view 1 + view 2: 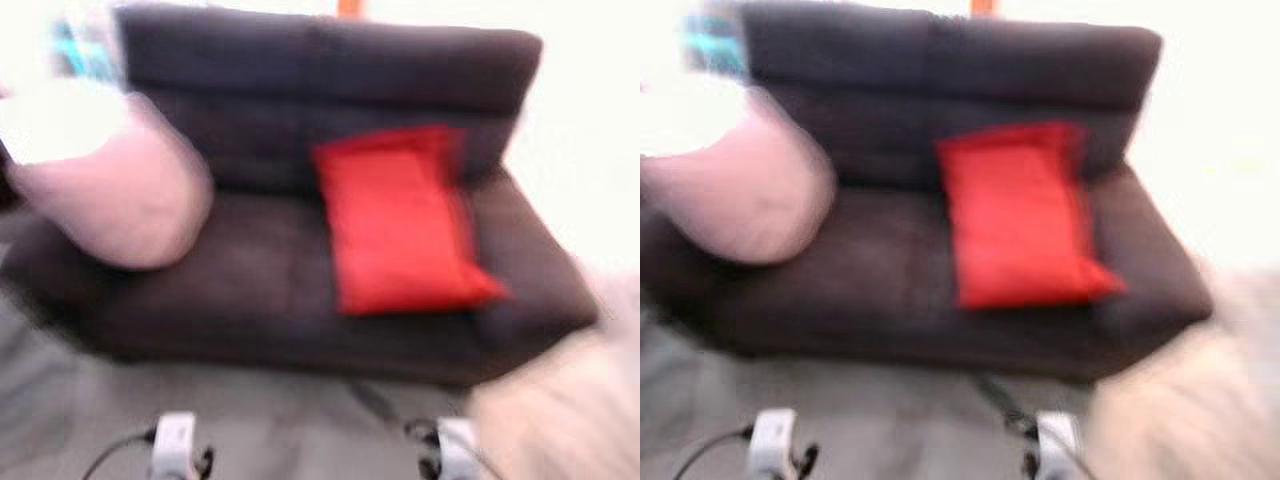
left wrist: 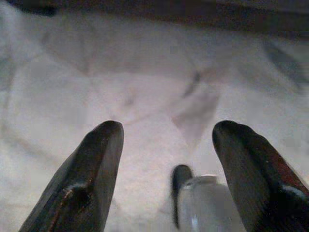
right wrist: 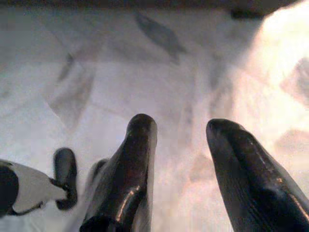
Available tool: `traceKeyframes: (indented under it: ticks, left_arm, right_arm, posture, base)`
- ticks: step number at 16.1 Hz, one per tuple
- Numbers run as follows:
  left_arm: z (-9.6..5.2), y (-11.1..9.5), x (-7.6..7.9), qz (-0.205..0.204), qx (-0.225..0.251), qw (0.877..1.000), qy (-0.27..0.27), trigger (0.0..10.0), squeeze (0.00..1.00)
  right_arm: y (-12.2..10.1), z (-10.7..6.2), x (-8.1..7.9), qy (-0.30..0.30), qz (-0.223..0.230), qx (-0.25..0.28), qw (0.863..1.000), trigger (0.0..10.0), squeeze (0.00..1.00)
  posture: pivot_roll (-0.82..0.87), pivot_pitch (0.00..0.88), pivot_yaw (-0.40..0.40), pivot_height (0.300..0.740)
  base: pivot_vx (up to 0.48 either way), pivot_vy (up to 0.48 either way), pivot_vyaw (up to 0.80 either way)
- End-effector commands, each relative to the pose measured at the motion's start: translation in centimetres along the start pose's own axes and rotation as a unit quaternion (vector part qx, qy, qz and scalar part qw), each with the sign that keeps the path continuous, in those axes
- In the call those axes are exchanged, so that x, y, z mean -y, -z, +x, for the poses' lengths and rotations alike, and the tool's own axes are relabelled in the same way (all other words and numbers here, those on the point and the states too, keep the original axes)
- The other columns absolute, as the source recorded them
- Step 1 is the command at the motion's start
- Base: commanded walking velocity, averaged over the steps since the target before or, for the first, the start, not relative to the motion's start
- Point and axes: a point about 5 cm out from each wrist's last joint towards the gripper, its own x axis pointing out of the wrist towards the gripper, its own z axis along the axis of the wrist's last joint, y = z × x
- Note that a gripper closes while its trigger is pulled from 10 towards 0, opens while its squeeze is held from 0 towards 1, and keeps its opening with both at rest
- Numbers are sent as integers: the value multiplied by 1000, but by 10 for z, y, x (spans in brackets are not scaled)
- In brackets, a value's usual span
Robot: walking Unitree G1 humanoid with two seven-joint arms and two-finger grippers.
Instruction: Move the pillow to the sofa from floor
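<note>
Left eye view, blurred: red rectangular fabric pillow (image 1: 405, 225) already lies on the dark brown upholstered sofa (image 1: 250, 270), right of centre against its backrest, so placement looks done; left gripper (image 2: 166, 159) and right gripper (image 3: 181, 159) hang over pale floor (image 2: 145, 87) before the sofa, fingers apart, holding nothing.

Both arms are hanging low, well short of the sofa (image 1: 300, 290); left gripper (image 2: 166, 145) and right gripper (image 3: 181, 140) are pointing floorward, fingers parted.

left claw (image 2: 166, 145) fingers (image 2: 91, 179) spread wide above pale marbled floor (image 2: 145, 82) (dark band beyond)
</note>
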Motion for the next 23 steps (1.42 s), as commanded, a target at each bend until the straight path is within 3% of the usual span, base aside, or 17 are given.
traceKeyframes:
  ticks: [1,4,14,17,23]
  left_arm:
    - [1,-1,5,-4,1,1000,5,10000,0]
    - [1,-2,7,-3,2,1000,6,10000,0]
    - [1,-3,1,-1,5,1000,6,10000,0]
    - [1,-3,-1,-1,2,1000,3,10000,0]
    - [2,-6,0,-11,7,1000,0,10000,0]
  right_arm:
    - [1,-1,6,9,-8,-2,1000,10000,0]
    - [2,0,3,9,-9,-3,1000,10000,0]
    - [5,-3,20,18,-13,-11,1000,10000,0]
    - [9,-3,20,17,-12,-14,1000,10000,0]
    - [13,-3,13,10,-13,-19,1000,10000,0]
  posture:
    - [126,101,-30,740]
    - [127,102,-30,740]
    - [126,89,-27,740]
    - [122,90,-26,740]
    - [120,93,-26,740]
  base:
    - [0,-480,0]
    - [0,-480,0]
    - [0,-480,-349]
    - [0,-87,0]
    - [0,0,-772]
